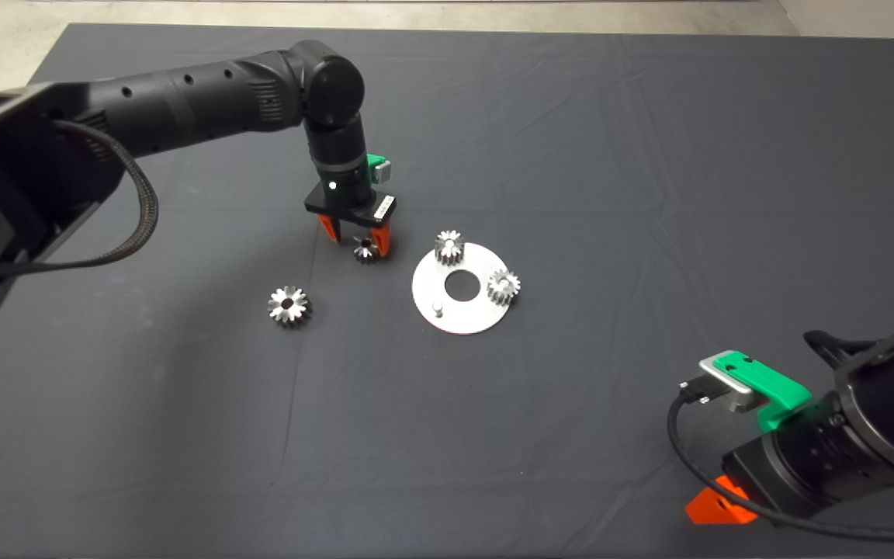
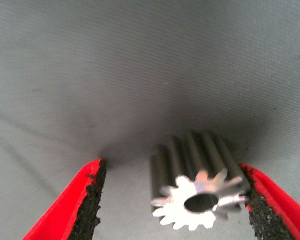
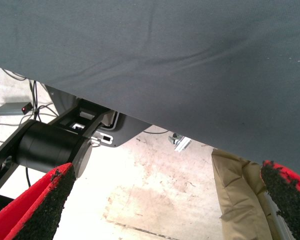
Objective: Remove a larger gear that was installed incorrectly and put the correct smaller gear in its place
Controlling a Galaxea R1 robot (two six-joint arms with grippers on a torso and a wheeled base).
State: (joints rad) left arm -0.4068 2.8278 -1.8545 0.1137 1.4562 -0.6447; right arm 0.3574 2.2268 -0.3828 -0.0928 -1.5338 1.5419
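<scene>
My left gripper [image 1: 355,234] stands over the mat just left of the round silver plate [image 1: 486,318], fingers down and open. The smaller gear [image 1: 366,249] sits on the mat between them. In the left wrist view this gear [image 2: 197,192] touches one pad [image 2: 257,210], and a gap separates it from the other pad [image 2: 90,202]. The larger gear [image 1: 289,304], shiny with a dark centre hole, lies flat on the mat left of the plate. My right gripper [image 1: 715,505] waits open at the lower right edge.
The plate carries two small gears, one at its far edge [image 1: 449,246] and one at its right edge [image 1: 504,286], plus a bare peg [image 1: 438,308] and a centre hole [image 1: 462,286]. The right wrist view shows the mat's edge, floor, cables and a person's leg [image 3: 237,190].
</scene>
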